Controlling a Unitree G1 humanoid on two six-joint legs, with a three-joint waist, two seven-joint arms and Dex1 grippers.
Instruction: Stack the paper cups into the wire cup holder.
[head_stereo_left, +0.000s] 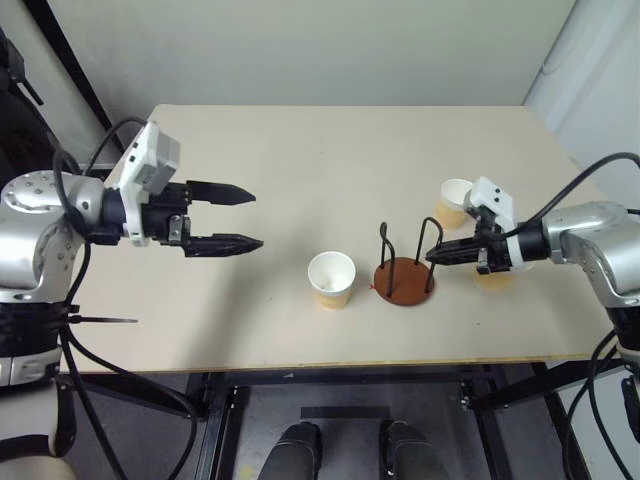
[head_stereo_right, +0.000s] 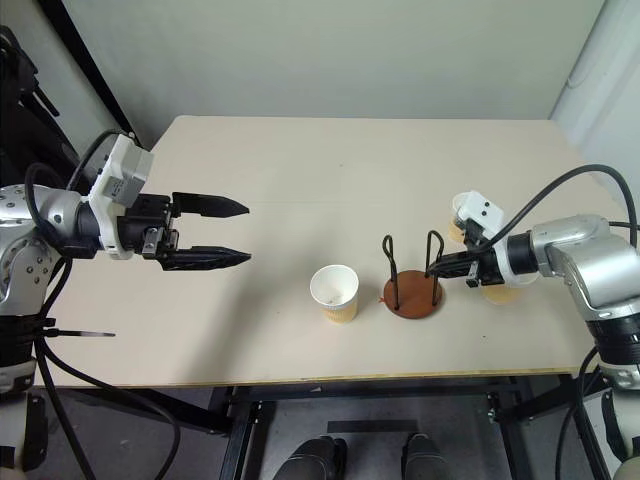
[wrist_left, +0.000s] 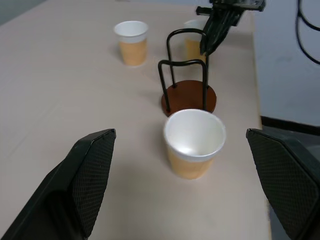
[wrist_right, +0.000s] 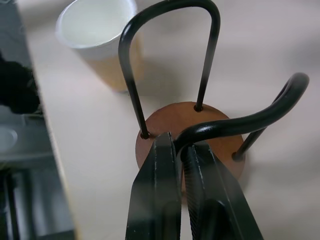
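Observation:
The wire cup holder (head_stereo_left: 404, 281), a reddish-brown disc with two upright black loops, stands near the table's front edge, right of centre. My right gripper (head_stereo_left: 432, 256) is shut on its right-hand loop; in the right wrist view the wire runs in between the fingers (wrist_right: 155, 190). One paper cup (head_stereo_left: 331, 279) stands upright just left of the holder. A second paper cup (head_stereo_left: 455, 203) stands behind my right hand. A third (head_stereo_left: 495, 279) is mostly hidden under that hand. My left gripper (head_stereo_left: 255, 219) hangs open over the table's left side, pointing right toward the near cup (wrist_left: 194, 142).
The beige table (head_stereo_left: 300, 150) has open surface across its back and left. Its front edge (head_stereo_left: 300, 368) lies close to the holder and near cup. A black cable (head_stereo_left: 585, 180) arcs over the right arm, by the table's right edge.

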